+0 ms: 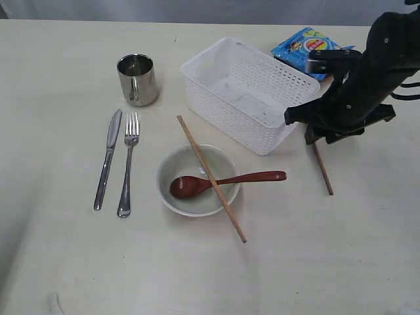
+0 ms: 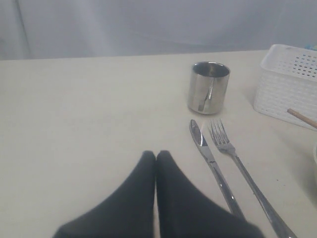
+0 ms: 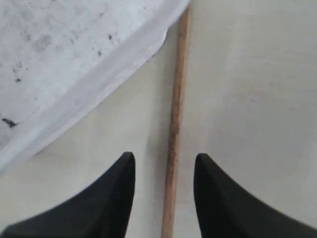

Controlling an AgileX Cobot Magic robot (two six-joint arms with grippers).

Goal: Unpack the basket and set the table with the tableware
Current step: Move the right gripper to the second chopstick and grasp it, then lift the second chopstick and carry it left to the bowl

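The white basket (image 1: 246,92) stands at the back of the table (image 1: 65,262), and nothing shows inside it. A pale bowl (image 1: 197,197) holds a reddish-brown spoon (image 1: 230,180), with one chopstick (image 1: 211,178) lying across its rim. The knife (image 1: 107,159), fork (image 1: 128,164) and steel mug (image 1: 136,79) sit to the left. A second chopstick (image 1: 322,169) lies on the table right of the basket. My right gripper (image 3: 164,158) hangs open low over it, one finger on each side of this chopstick (image 3: 174,129). My left gripper (image 2: 156,154) is shut and empty, raised well above the table.
A blue snack bag (image 1: 305,47) lies behind the basket at the back right. The basket's corner (image 3: 74,74) is close beside the right gripper. In the left wrist view, the mug (image 2: 209,87) and fork (image 2: 242,173) lie beyond the left gripper.
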